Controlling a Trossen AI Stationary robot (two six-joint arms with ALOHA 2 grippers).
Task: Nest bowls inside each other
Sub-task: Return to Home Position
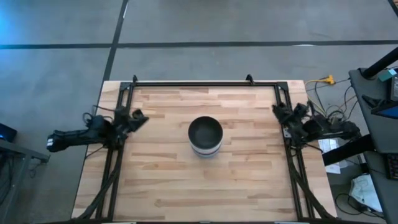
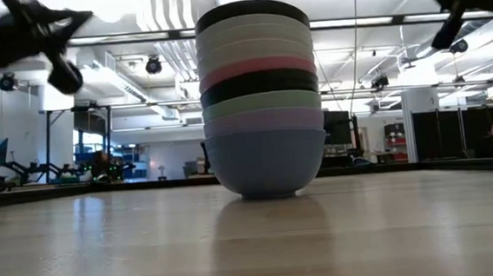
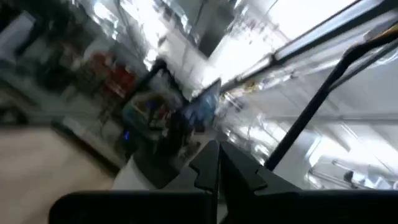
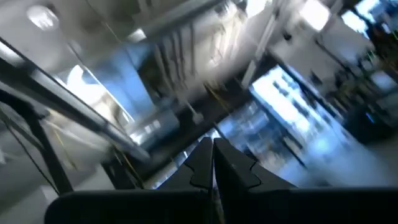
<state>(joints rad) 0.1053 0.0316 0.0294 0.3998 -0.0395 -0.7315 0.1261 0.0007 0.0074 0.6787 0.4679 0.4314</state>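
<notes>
The bowls [image 1: 205, 137] stand nested in one stack at the middle of the table, resting on the bottom blue bowl [image 2: 266, 164]. From the bottom up the low view shows blue, lavender, mint green, black, pink, white ones and a black bowl [image 2: 251, 10] on top. My left gripper [image 1: 138, 118] is at the table's left edge, raised and shut, its fingertips [image 3: 216, 163] together. My right gripper [image 1: 278, 111] is at the right edge, raised and shut, its fingertips [image 4: 211, 155] together. Both are far from the stack.
A black metal frame [image 1: 205, 83] runs along the far edge and down both sides of the wooden table [image 1: 205, 186]. Cables and equipment [image 1: 373, 106] lie beyond the right edge. Bare wood surrounds the stack on all sides.
</notes>
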